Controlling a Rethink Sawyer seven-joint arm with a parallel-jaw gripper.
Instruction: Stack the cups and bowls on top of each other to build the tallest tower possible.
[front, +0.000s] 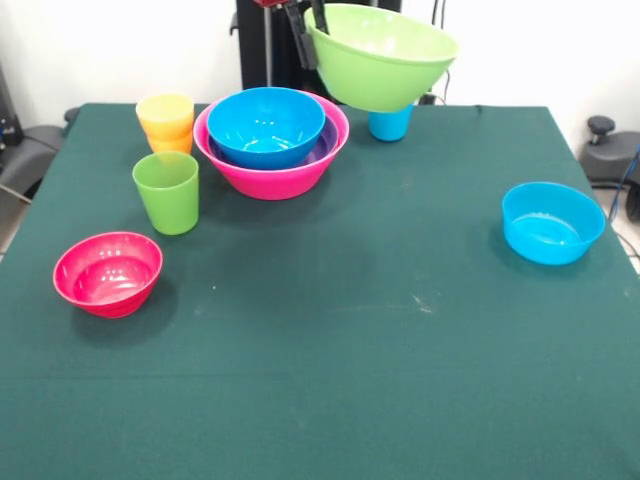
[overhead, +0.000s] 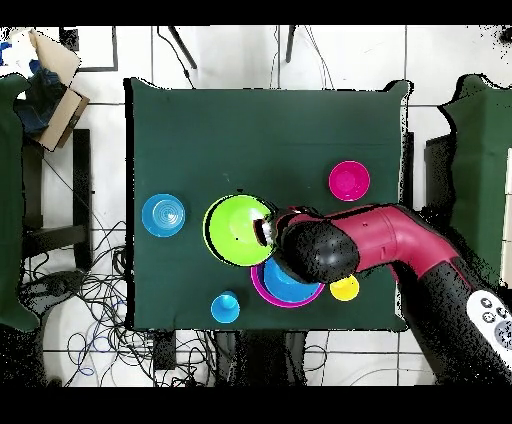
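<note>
My gripper (front: 309, 30) is shut on the near-left rim of the light green bowl (front: 380, 55) and holds it tilted in the air at the back of the table; it shows too in the overhead view (overhead: 265, 231), with the bowl (overhead: 236, 230) beside it. Just left of it stands the tower: the large pink bowl (front: 275, 175) holding the purple bowl (front: 327, 148) and the blue bowl (front: 265, 125). The yellow cup (front: 166, 113) sits on the orange cup (front: 173, 144). The green cup (front: 167, 192) stands alone. The blue cup (front: 390, 124) stands behind the held bowl. The large orange bowl is out of view.
A small red-pink bowl (front: 108, 272) sits at the front left and a light blue bowl (front: 552, 222) at the right. My arm (overhead: 380, 240) covers the green cup in the overhead view. Chairs and cables lie around the table (front: 330, 380).
</note>
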